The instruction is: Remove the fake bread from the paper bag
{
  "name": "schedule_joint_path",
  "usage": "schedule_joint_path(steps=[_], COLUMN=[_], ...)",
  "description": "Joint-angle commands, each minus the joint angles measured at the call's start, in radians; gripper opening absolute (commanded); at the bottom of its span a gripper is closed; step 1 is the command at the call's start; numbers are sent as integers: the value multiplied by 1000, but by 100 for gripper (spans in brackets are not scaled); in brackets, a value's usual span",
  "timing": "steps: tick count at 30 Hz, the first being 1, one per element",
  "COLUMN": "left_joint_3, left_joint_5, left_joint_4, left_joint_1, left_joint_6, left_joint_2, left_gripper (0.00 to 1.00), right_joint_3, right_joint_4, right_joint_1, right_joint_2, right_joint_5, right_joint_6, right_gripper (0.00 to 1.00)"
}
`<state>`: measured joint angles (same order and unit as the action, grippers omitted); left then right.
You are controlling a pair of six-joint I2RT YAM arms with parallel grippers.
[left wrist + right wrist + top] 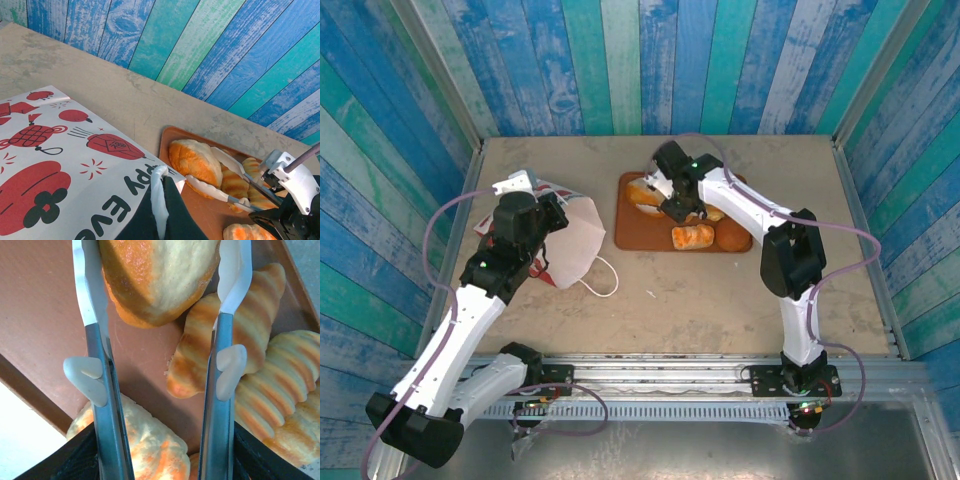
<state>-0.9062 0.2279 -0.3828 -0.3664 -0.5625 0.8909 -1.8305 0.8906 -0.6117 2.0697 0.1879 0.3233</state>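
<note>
Right pincer (159, 255) downturned around bun (155, 287)

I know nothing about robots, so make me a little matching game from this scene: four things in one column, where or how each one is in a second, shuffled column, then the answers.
Things:
1. paper bag
2. tray
3. left gripper
4. right gripper

Descriptions:
a. brown, carrying the pastries
b. jaws on either side of an orange and pale bun
c. held up at a tilt over the table, red prints showing
d. jaws shut, pinching a white edge of the bag

Pairs: 1-c, 2-a, 3-d, 4-b
</note>
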Motion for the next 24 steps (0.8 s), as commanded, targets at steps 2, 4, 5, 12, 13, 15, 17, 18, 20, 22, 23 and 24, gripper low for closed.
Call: schedule_joint_path(steps=[2, 4, 5, 12, 13, 15, 17, 18, 20, 22, 23, 24], left_joint_3=[12, 11, 12, 7, 6, 6, 6, 4, 4, 6, 6, 4], left_joint_5=[7, 5, 4, 2, 3, 5, 4, 4, 2, 2, 1, 1], left_joint_4=[12, 14, 15, 13, 13, 12, 13, 13, 13, 13, 13, 14], left_joint_1=[-2, -2, -2, -2, -2, -2, -2, -2, -2, -2, -2, -2], left_joint_6=[-6, -6, -5, -3, -2, -3, -3, -4, -3, -4, -4, -4], left_joint_2=[-6, -4, -3, -3, -3, -4, -3, -3, -1, -1, -1, -1], left_gripper=[0, 0, 0, 0, 0, 0, 0, 0, 0, 0, 0, 0], right_joint_3=[-35, -39, -41, -59, -63, -72, -79, -81, -81, -79, -81, -81], right_joint_4=[2, 3, 4, 4, 5, 6, 8, 8, 11, 14, 17, 18], right_joint_1=[5, 5, 5, 5, 5, 5, 5, 6, 5, 4, 5, 4], right_joint_2=[20, 22, 22, 38, 41, 45, 50, 52, 55, 53, 50, 48], right_joint_5=[35, 31, 21, 7, 12, 14, 16, 15, 19, 23, 25, 27], right_joint_6=[26, 28, 30, 44, 45, 46, 47, 47, 46, 47, 46, 47], right_gripper=[58, 58, 58, 55, 56, 56, 56, 56, 57, 57, 57, 58])
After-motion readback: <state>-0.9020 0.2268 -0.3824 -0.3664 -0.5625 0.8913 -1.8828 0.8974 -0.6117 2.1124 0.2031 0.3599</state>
